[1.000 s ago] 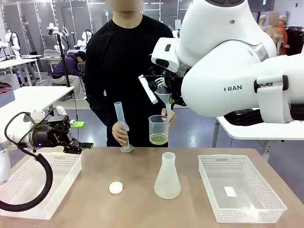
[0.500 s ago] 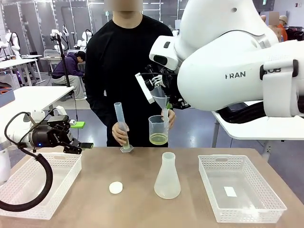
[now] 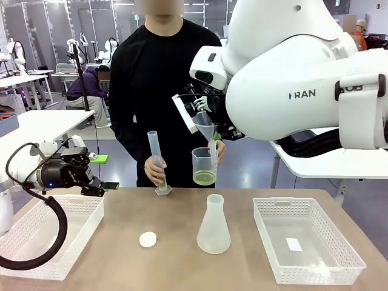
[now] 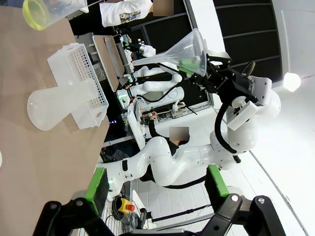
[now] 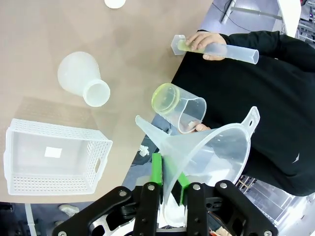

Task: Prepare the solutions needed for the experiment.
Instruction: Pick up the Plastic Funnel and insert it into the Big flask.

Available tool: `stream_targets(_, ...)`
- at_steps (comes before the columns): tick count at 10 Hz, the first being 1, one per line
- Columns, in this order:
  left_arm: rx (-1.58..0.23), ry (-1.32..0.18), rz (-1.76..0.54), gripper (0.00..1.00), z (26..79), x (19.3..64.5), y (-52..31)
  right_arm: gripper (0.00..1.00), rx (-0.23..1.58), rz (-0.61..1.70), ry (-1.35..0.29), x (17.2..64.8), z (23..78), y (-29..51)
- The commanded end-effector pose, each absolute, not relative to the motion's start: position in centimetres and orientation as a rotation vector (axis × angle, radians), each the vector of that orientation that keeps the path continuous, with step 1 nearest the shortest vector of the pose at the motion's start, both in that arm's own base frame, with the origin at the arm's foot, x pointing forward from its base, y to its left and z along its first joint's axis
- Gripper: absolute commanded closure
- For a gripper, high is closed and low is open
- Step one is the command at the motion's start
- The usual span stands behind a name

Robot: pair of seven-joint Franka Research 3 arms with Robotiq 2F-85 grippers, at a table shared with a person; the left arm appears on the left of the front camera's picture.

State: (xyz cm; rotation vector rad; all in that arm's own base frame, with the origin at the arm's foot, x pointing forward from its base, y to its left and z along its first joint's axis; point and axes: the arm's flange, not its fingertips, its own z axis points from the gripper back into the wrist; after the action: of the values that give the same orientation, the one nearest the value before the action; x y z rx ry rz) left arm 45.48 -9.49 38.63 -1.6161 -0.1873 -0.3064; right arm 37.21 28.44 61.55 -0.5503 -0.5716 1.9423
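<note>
The funnel (image 5: 211, 147) shifted left toward the beaker (image 3: 204, 165), right pincer (image 5: 169, 172) clamped on it; left pincer (image 4: 156, 182) gapes empty; yellow-green solution (image 3: 204, 177) in beaker, conical flask (image 3: 213, 225) looks unfilled, pouring remains

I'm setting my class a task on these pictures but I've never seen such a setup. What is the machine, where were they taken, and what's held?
Two white robot arms share a table with a person. The wide picture looks across the table; the other two come from cameras on the arms' wrists. The right tool pinches a clear funnel in the air. The left tool is open and empty. One hand holds a measuring cylinder, the other hand a beaker of yellow-green liquid. On the table: a flask, a white cap and two white baskets.
</note>
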Motion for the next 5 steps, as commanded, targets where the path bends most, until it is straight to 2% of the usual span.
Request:
stream_targets(1,-1.616,-0.193,-0.306,0.0,38.7,45.5,-9.6,0.94,-0.55,1.943,-0.57,37.2,61.5,28.4)
stream_targets(5,-1.616,-0.193,-0.306,0.0,38.7,45.5,-9.6,0.94,-0.477,1.948,-0.61,36.0,59.2,27.9)
